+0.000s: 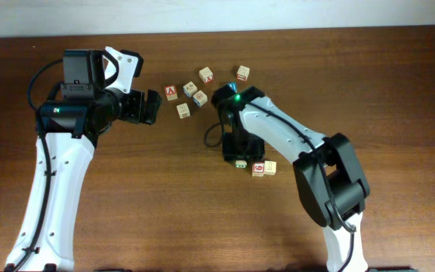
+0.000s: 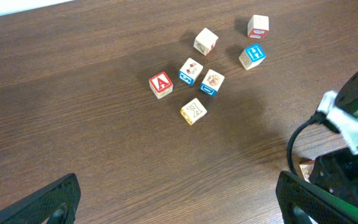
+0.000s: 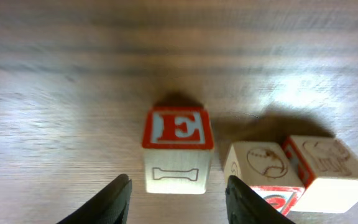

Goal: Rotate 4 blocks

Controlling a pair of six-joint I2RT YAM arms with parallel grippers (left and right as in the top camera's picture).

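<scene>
A wooden table [image 1: 399, 91], seen from above. The right gripper [image 3: 179, 186] points down at three blocks in a row near the table's middle. These are a green-marked cube [image 1: 242, 163], a red "6" cube [image 1: 258, 168] and a pale cube [image 1: 269, 167], the last two touching. Its jaws are released, standing either side of the green-marked cube without touching it (up close, one face shows a red "E"). The blue "H" cube [image 2: 252, 56] sits well apart, near a red-and-white cube [image 2: 161, 84]. The left gripper [image 2: 179, 202] hangs spread wide, holding nothing.
</scene>
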